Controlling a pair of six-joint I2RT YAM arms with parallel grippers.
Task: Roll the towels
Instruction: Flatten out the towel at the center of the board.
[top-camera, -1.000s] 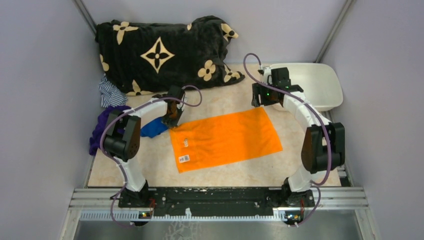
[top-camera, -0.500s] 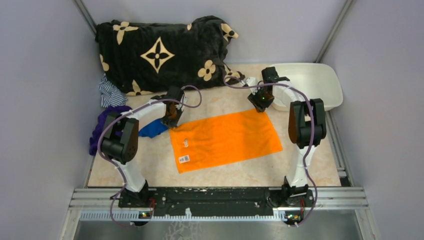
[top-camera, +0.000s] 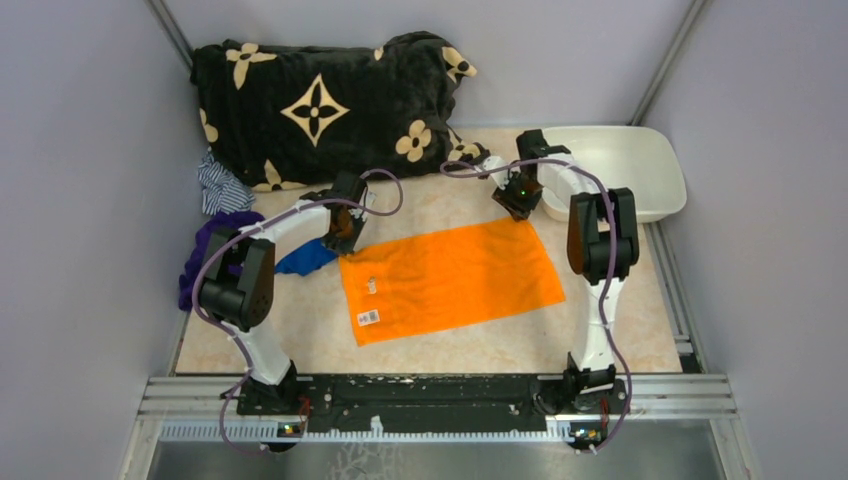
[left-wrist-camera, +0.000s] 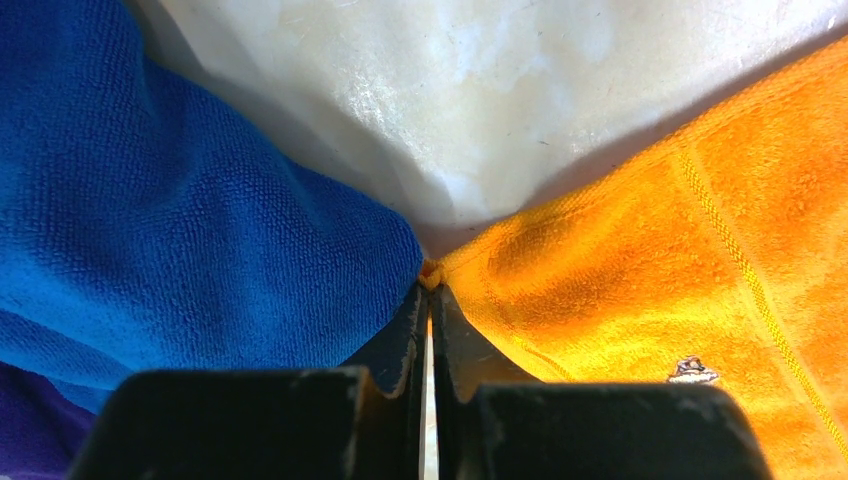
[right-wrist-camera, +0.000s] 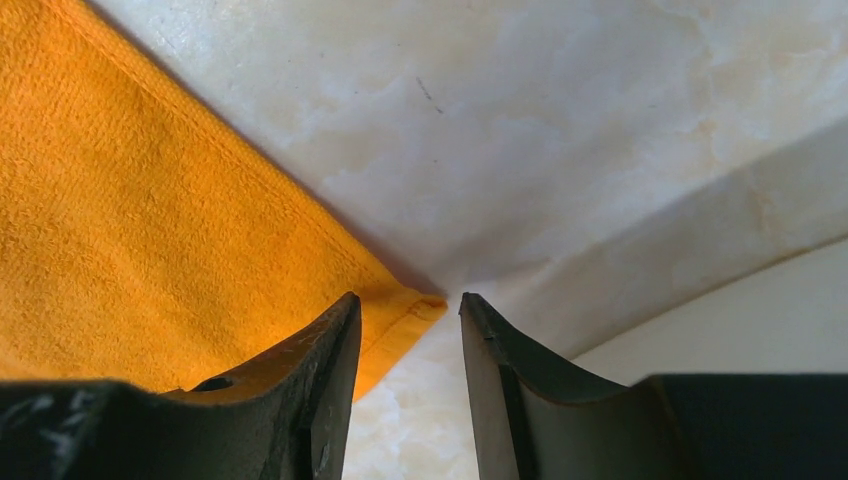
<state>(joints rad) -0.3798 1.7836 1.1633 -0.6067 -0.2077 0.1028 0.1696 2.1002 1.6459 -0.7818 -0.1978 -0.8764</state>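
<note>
R gripper (right-wrist-camera: 405, 303) has dropped to orange towel (top-camera: 450, 280)'s 1 o'clock corner, jaws narrow, straddling it. L gripper (left-wrist-camera: 430, 292) pinches the 10 o'clock corner, blue towel (left-wrist-camera: 150, 220) alongside.

Lab booth: grey walls (top-camera: 80, 200), aluminium rail (top-camera: 440, 396)

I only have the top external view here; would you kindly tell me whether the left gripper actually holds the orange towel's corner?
Observer: Yes; the left gripper is shut on the very corner tip of the orange towel.
Operator: Thank you. Is the blue towel caught too?
Observer: No; the blue towel lies alongside that gripper, outside its jaws.
Operator: And the right side?
Observer: The right gripper is open, the towel's other far corner lying between its jaws, not yet clamped.
</note>
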